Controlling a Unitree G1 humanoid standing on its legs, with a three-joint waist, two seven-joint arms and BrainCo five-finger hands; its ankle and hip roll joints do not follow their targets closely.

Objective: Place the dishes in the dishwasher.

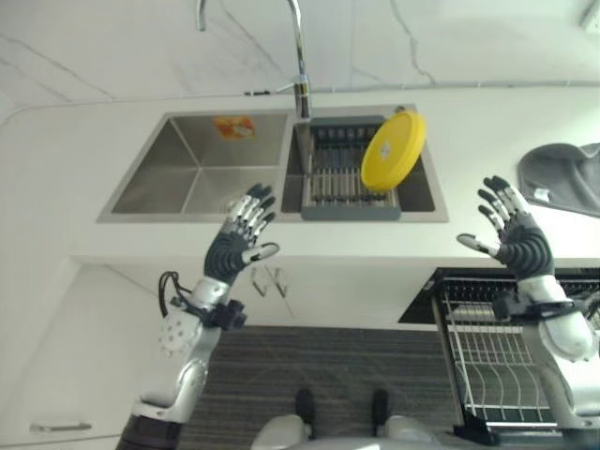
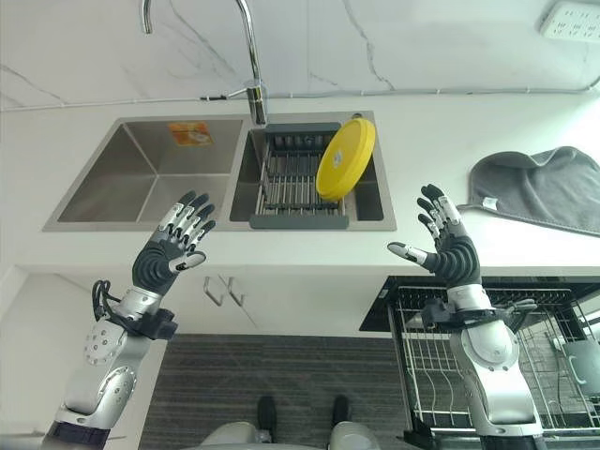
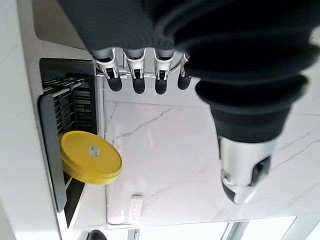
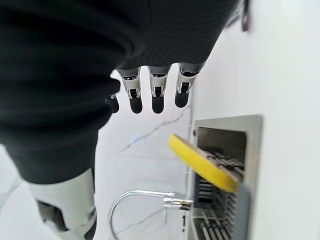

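Note:
A yellow plate leans on edge in the dark drying rack inside the right basin of the sink; it also appears as a yellow plate in the left wrist view and a yellow plate in the right wrist view. My left hand is raised in front of the counter edge below the left basin, fingers straight, empty. My right hand is held up to the right, above the pulled-out dishwasher rack, also open and empty. Both hands are well short of the plate.
A steel double sink with a tall faucet is set in the white counter. A grey cloth lies on the counter at right. White cabinet doors are below the sink.

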